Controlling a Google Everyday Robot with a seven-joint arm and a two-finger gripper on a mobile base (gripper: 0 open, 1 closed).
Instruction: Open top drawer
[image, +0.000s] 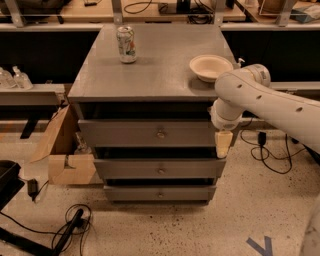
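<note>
Main worry: the gripper (223, 144) hangs down at the right-hand end of the top drawer (125, 133), low against that edge of the front panel. The little knob (160, 134) is off to its left at the middle of the panel, so nothing has hold of it and the drawer looks shut or near enough. Honestly can't tell if the gripper is spread or pressed together. Way out to the gripper's left, an open cardboard box (65, 170) is tucked against the cabinet's side and a tangle of cable (75, 225) lies on the floor; the base could snag those if it shuffles over to line up. Up and left of the gripper a drink can (126, 44) stands on the cabinet top (150, 75), and I reckon a hard yank could rock it over. The knob is small and round, so an off-centre pinch probably just slips. Right above the gripper a cream bowl (210, 67) sits near the top's right edge, close by the arm (265, 97), and a careless swing could knock it off. To the gripper's right, more black cable (260, 140) trails over the speckled floor (200, 225). The top itself is plain matte grey paint, with a workbench (60, 15) behind.
</note>
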